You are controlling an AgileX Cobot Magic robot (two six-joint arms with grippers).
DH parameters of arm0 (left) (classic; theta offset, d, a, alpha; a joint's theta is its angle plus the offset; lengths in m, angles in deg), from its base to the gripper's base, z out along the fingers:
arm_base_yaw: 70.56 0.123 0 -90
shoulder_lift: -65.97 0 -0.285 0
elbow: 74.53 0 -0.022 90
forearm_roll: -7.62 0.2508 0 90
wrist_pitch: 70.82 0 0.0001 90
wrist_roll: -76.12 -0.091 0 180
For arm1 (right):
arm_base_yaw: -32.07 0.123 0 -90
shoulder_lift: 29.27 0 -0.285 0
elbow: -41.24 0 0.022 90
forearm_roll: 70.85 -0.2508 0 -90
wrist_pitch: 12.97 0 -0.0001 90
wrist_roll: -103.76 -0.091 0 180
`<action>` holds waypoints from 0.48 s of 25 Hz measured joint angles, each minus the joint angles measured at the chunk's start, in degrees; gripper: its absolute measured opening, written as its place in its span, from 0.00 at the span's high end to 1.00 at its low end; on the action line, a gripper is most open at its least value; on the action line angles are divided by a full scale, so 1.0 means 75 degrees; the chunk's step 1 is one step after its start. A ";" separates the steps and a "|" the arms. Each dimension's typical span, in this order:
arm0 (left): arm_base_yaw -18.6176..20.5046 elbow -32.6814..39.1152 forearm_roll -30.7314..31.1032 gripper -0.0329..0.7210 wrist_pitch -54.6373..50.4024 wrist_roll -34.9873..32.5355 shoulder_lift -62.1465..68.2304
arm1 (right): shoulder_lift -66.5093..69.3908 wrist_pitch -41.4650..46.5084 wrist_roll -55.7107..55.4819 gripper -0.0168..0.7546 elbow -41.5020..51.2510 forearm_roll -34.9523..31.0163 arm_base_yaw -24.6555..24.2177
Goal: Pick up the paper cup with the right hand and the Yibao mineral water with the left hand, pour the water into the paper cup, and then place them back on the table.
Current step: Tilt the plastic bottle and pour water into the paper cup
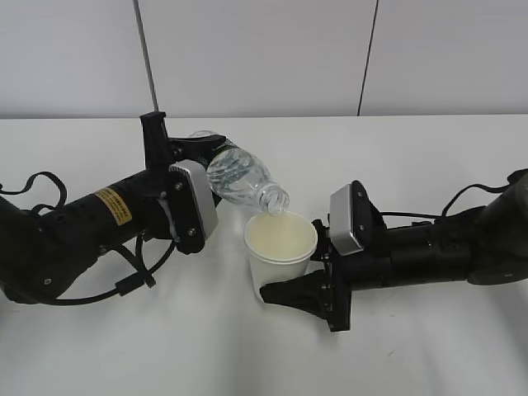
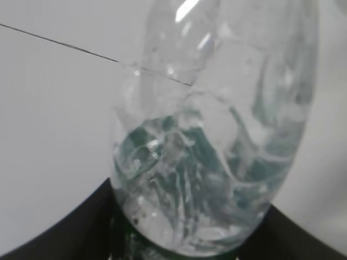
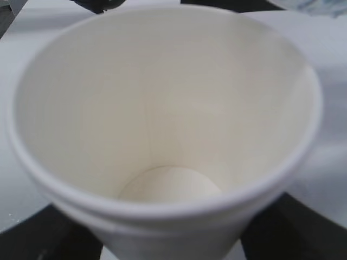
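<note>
A robot test bench in a lab-like room. A bare white table [image 1: 429,346] fills the lower frame, and plain pale wall panels [image 1: 256,54] with dark seams run across the top.

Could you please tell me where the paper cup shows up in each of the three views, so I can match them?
Exterior view: the paper cup sits centre frame, held by the right end effector, under the bottle's mouth.
Left wrist view: not in it; the Yibao mineral water fills the frame.
Right wrist view: the cup fills the frame, seen from above.
Shared landmark: the white table.
</note>
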 joint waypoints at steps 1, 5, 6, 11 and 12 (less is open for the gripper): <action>0.0000 0.0000 0.0000 0.44 0.0000 -0.0037 0.0000 | 0.0000 0.0038 0.0000 0.31 -0.0018 0.0000 0.0035; 0.0000 0.0000 0.0000 0.44 0.0003 -0.0383 0.0000 | 0.0000 0.0183 0.0000 0.31 -0.0031 0.0024 0.0069; 0.0000 0.0000 0.0000 0.44 0.0003 -0.0542 0.0000 | 0.0000 0.0195 0.0000 0.31 -0.0031 0.0024 0.0069; 0.0000 0.0000 -0.0003 0.44 0.0003 -0.0886 0.0000 | 0.0000 0.0232 0.0000 0.31 -0.0031 0.0033 0.0069; 0.0000 0.0000 -0.0009 0.44 0.0003 -0.0961 0.0000 | 0.0000 0.0254 0.0000 0.31 -0.0031 0.0062 0.0069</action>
